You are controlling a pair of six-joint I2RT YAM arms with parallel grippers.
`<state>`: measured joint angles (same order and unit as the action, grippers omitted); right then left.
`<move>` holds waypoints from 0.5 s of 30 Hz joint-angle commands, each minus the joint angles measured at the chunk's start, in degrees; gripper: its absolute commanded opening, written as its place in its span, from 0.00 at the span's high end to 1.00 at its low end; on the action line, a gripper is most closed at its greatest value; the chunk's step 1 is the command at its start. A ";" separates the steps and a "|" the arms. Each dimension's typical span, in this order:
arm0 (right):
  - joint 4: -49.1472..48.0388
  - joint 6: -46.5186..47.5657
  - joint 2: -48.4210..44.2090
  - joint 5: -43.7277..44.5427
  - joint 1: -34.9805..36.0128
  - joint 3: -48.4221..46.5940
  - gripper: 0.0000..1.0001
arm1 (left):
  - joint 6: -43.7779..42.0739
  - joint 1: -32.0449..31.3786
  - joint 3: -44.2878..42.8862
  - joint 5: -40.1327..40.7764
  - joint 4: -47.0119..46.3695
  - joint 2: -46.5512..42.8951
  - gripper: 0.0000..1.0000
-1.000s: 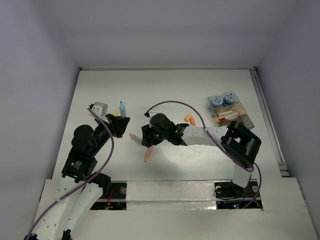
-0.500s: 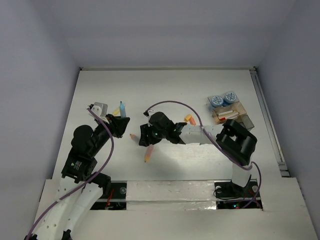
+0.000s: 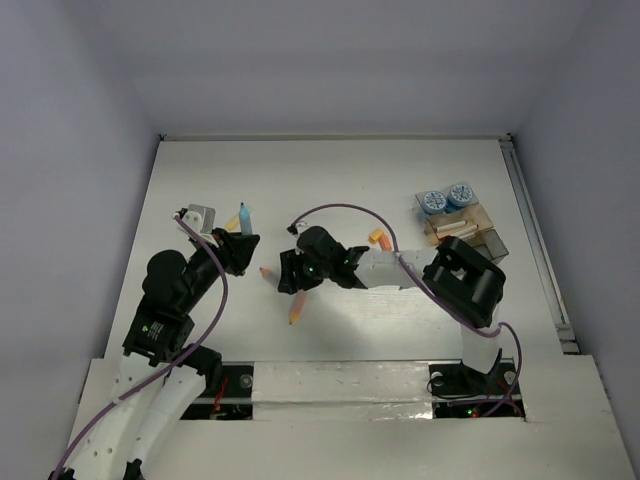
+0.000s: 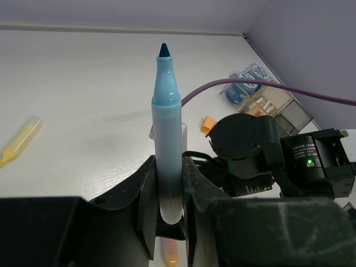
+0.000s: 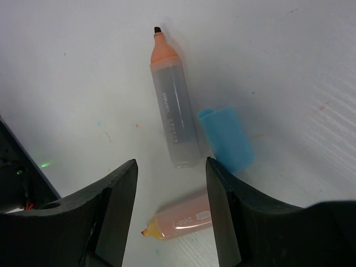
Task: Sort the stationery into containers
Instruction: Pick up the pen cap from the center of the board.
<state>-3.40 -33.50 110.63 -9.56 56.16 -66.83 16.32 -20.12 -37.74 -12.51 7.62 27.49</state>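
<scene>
My left gripper (image 3: 237, 250) is shut on a light-blue marker (image 4: 168, 133), which stands upright between its fingers with the dark tip up (image 3: 244, 217). My right gripper (image 5: 171, 169) hangs open over the table, left of centre (image 3: 290, 276). A pink-orange highlighter (image 5: 181, 221) lies on the table between its jaws, untouched. Just beyond them lie a grey marker with an orange tip (image 5: 173, 111) and a blue cap (image 5: 226, 139). The containers (image 3: 462, 228) sit grouped at the right, with two blue-and-white pots (image 3: 446, 198) at their far end.
A small orange piece (image 3: 379, 238) lies between the right arm and the trays. A yellow pen (image 4: 19, 141) lies at the far left. A purple cable (image 3: 340, 210) arches over the right arm.
The right arm has shifted a little to the left, its elbow moving with it. The left arm and its blue marker have not moved.
</scene>
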 commanded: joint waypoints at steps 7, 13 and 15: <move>-0.38 -0.26 2.13 3.67 -2.63 -4.88 0.39 | -0.50 0.87 -1.73 -0.14 -1.64 -0.33 1.00; 2.60 1.15 4.15 5.25 -3.16 -8.57 0.37 | -0.50 0.87 -1.81 -0.06 -1.64 -0.33 1.00; 5.14 1.33 4.68 5.69 -3.16 -9.46 0.37 | -0.58 0.87 -1.81 -0.14 -1.55 -0.41 1.00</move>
<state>-1.37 -33.15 114.52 -5.69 53.15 -72.97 16.29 -19.62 -37.74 -12.51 7.64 27.49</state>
